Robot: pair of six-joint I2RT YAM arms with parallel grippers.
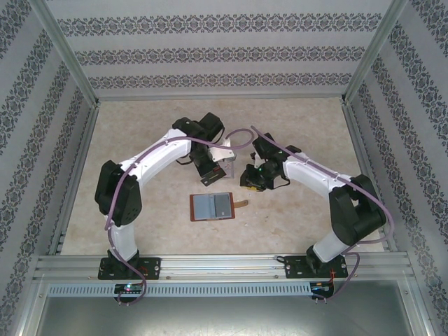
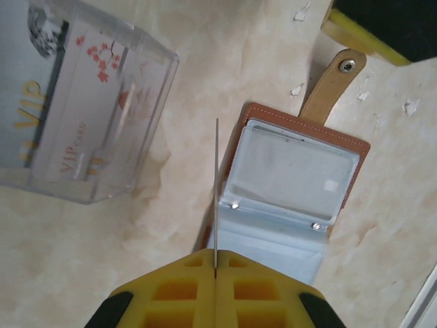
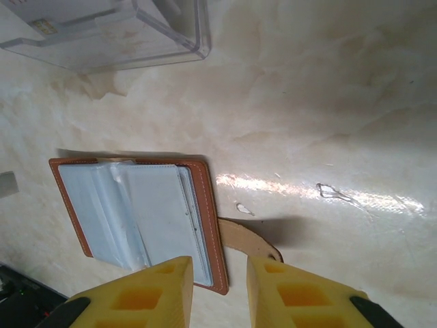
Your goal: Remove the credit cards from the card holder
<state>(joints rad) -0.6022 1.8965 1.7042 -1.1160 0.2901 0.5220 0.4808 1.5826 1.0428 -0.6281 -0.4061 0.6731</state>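
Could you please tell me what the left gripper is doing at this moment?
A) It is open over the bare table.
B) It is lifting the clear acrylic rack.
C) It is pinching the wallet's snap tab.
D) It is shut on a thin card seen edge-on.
D: in the left wrist view the left gripper is closed on a credit card, which shows edge-on as a thin line beside the open card holder.

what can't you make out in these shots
- Left wrist: the credit card in the left gripper is edge-on, its face hidden.
- Top external: pockets of the card holder are too small to count cards.
- Right wrist: the snap tab is partly covered by a finger of the right gripper.
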